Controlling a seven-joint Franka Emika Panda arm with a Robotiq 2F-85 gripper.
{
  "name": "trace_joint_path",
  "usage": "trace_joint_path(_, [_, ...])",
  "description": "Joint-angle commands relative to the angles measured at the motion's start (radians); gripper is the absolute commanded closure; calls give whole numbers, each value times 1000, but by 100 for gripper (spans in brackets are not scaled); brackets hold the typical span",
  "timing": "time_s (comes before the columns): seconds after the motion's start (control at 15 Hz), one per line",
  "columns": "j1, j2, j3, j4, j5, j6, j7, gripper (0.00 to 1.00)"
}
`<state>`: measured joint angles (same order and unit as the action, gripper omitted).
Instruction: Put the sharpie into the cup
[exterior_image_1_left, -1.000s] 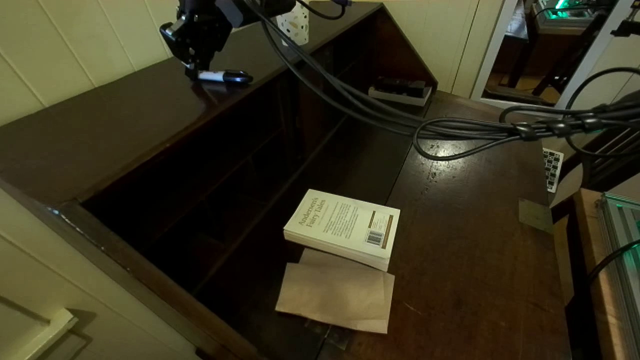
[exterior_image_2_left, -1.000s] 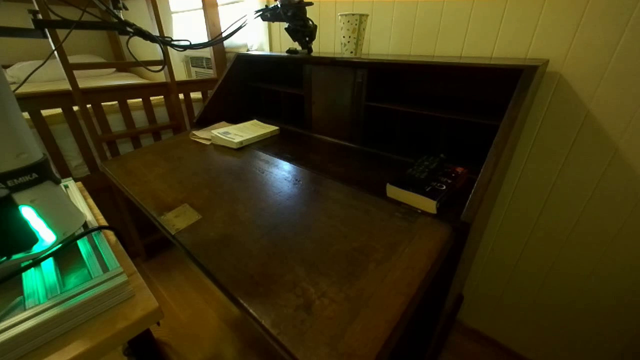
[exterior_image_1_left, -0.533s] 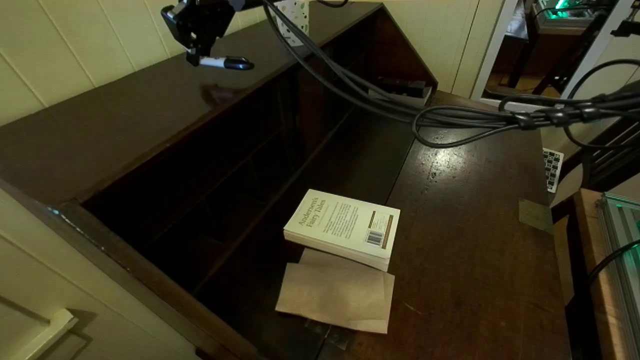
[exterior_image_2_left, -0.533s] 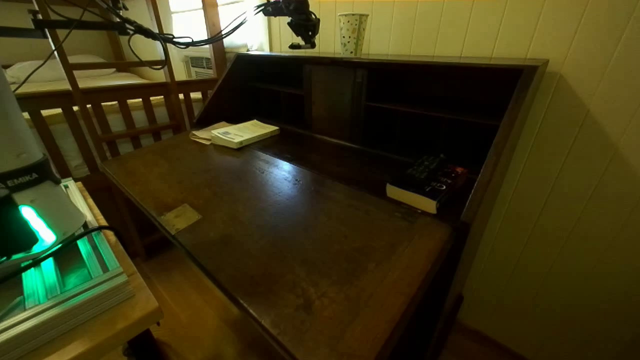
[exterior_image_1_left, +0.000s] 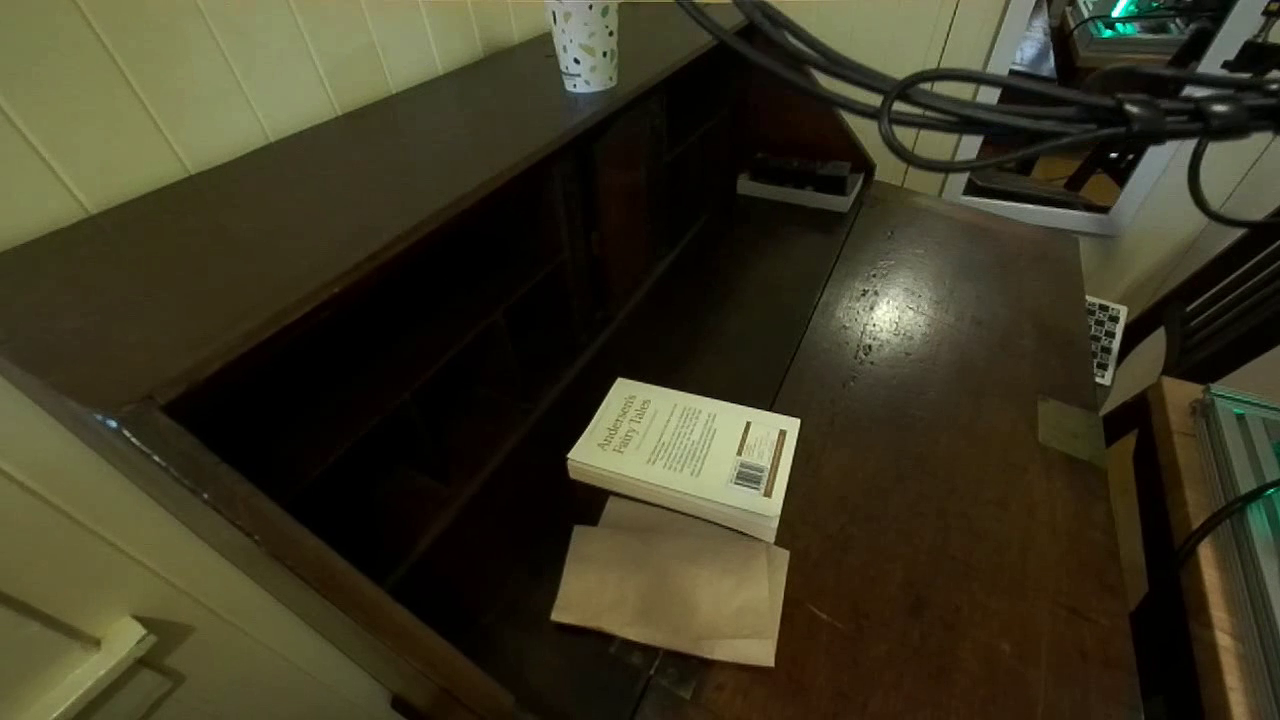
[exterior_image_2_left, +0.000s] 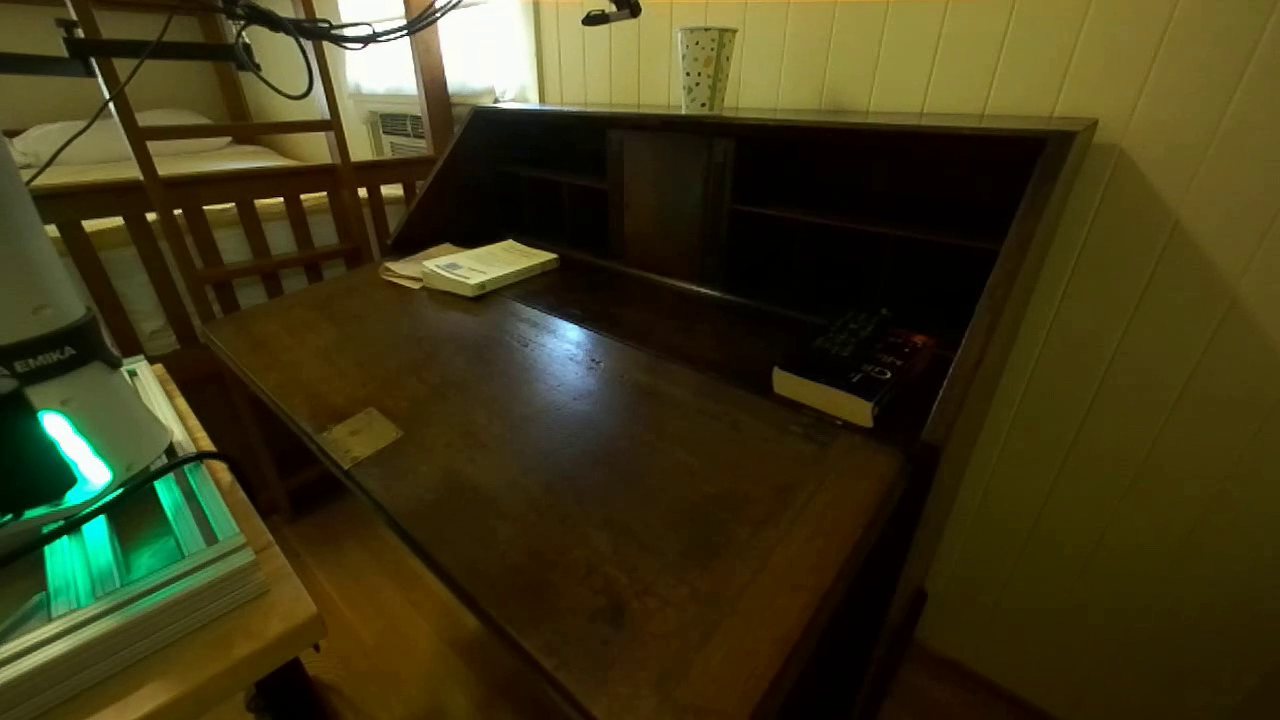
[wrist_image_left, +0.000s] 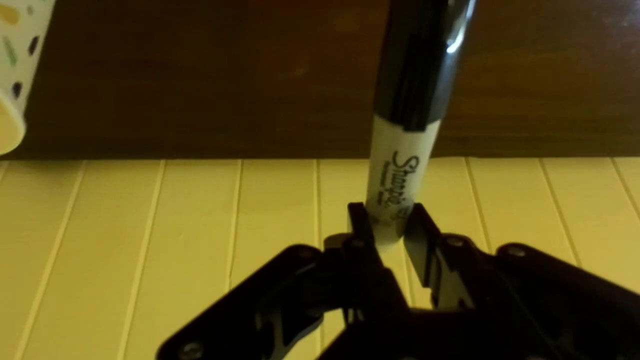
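Note:
The sharpie (wrist_image_left: 402, 160) has a white-grey barrel and a black cap. My gripper (wrist_image_left: 386, 222) is shut on the end of its barrel in the wrist view, with the cap pointing away from the fingers. In an exterior view the sharpie (exterior_image_2_left: 598, 17) shows as a small dark shape beside the fingertips (exterior_image_2_left: 626, 9), raised above the desk's top shelf; most of the arm is out of view. The white speckled cup (exterior_image_2_left: 706, 70) stands upright on the top shelf, right of and lower than the gripper. It also shows in an exterior view (exterior_image_1_left: 586, 48) and partly in the wrist view (wrist_image_left: 17, 55).
The dark desk's top shelf (exterior_image_1_left: 350, 200) runs along a panelled wall (exterior_image_2_left: 850, 60). Below lie a white book (exterior_image_1_left: 690, 450), brown paper (exterior_image_1_left: 670, 590) and a dark book (exterior_image_2_left: 850, 370). Black cables (exterior_image_1_left: 1000, 115) hang over the desk.
My gripper has lifted the sharpie off the top shelf and risen well above it. Gripper and sharpie have left an exterior view at the top, and the cables have moved up.

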<state>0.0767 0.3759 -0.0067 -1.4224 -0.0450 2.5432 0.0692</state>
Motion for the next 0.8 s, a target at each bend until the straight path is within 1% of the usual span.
trace_joint_path(0.0, [-10, -135, -24, -171, -38, 138, 10, 94])
trace_joint_path(0.27, [-39, -208, -38, -287, -40, 285, -7, 94])
trace_joint_path(0.4, [-40, -234, -60, -342, -53, 347, 4, 94])
trace_joint_path(0.53, [-39, -245, -90, -367, -74, 381, 28, 94])
trace_joint_path(0.6, [-35, -247, -114, -376, -102, 403, 49, 94])
trace_joint_path(0.73, [-32, -249, -149, -383, -137, 418, 73, 94])
